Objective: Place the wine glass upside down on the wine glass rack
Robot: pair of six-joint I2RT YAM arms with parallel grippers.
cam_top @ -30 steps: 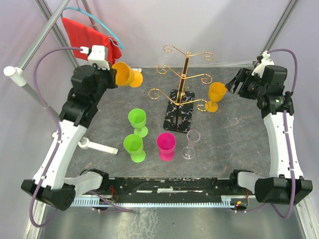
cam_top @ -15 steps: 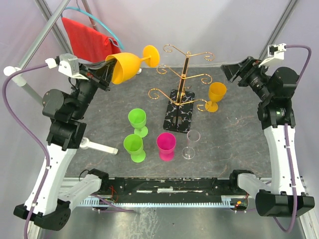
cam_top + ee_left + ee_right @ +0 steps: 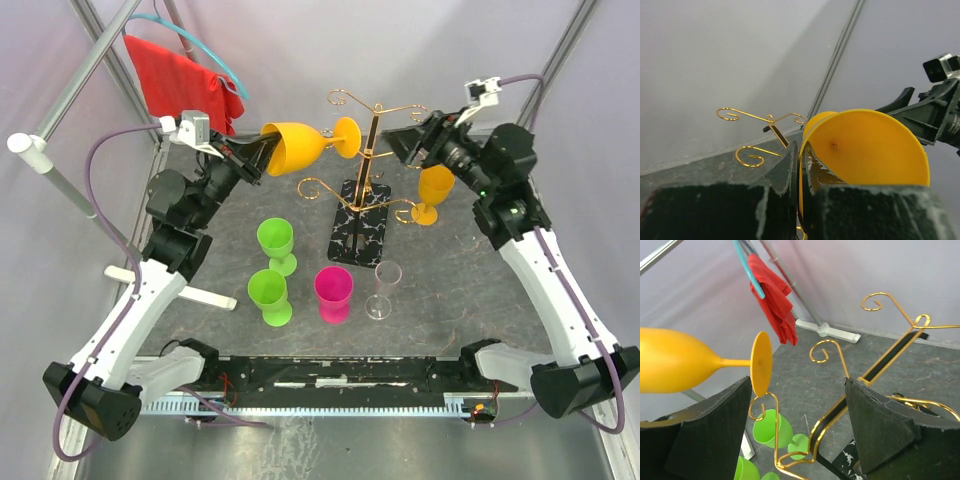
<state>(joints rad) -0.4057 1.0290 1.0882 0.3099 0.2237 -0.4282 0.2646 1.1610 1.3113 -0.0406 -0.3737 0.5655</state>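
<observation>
Two views — left claw (image 3: 800, 155) seemingly tight on wine glass (image 3: 865, 150) rim

Left fingers (image 3: 782, 172) pinched tight; right fingers (image 3: 715, 425) spread wide; both aloft

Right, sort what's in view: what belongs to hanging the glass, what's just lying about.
In the job: gold rack, orange glass held sideways, left pincer gripping it, open right pincer.
Lying about: second orange glass, green glasses, pink glass, clear glass, red cloth.
</observation>
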